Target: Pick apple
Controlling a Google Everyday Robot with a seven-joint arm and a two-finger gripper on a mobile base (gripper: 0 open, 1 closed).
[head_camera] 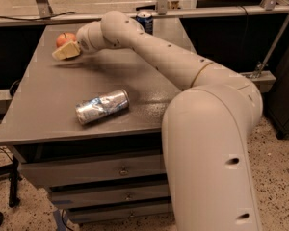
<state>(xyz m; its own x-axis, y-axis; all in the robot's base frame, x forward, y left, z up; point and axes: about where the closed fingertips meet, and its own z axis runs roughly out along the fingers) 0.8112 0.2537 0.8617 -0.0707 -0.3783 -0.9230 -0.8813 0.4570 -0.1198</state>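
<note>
The apple (64, 38) is small, round and red-orange with a short dark stem. It sits on the grey table (48, 95) near the far left corner. My gripper (65, 52) is at the end of the long cream arm that reaches across the table from the right. It is low over the tabletop, right in front of the apple and touching or nearly touching its near side. The apple's lower front is hidden behind the gripper's pale tip.
A crushed silver can (102, 107) lies on its side near the table's front edge. A blue can (144, 20) stands at the far edge behind the arm. Drawers are below the tabletop. A metal rail runs behind the table.
</note>
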